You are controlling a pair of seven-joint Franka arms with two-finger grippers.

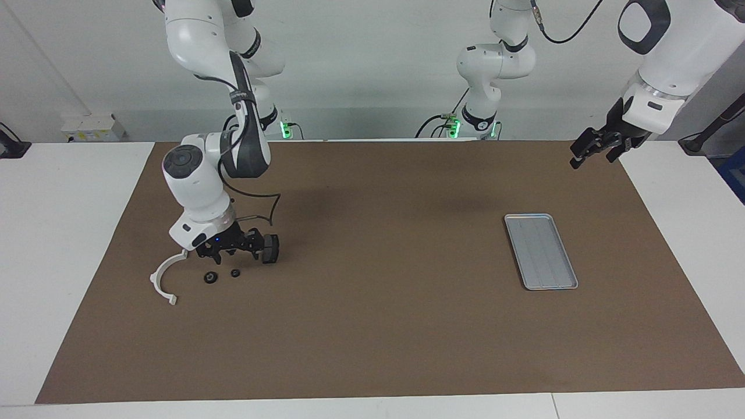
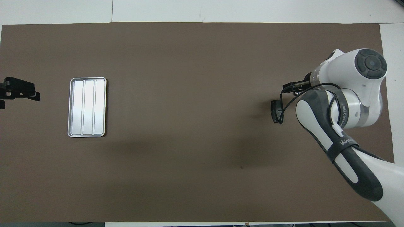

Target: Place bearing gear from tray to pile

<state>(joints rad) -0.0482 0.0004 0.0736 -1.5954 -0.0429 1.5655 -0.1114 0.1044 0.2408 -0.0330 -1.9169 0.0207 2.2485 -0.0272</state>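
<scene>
The bearing gear (image 1: 235, 272), small, round and black, lies loose on the brown mat in the pile. Around it are a second small black round part (image 1: 210, 277), the white half-ring bracket (image 1: 163, 279) and a dark brake pad (image 1: 269, 247). My right gripper (image 1: 228, 251) hangs open just above the gear and holds nothing. The overhead view hides only part of the gear under the right arm, and the brake pad (image 2: 275, 111) shows there too. The silver tray (image 1: 540, 250) (image 2: 86, 107) sits empty toward the left arm's end. My left gripper (image 1: 593, 148) (image 2: 19, 91) waits open, raised over the mat's edge.
The brown mat (image 1: 378, 326) covers most of the white table. A black cable loops from the right wrist down to the brake pad. Bare mat stretches between the pile and the tray.
</scene>
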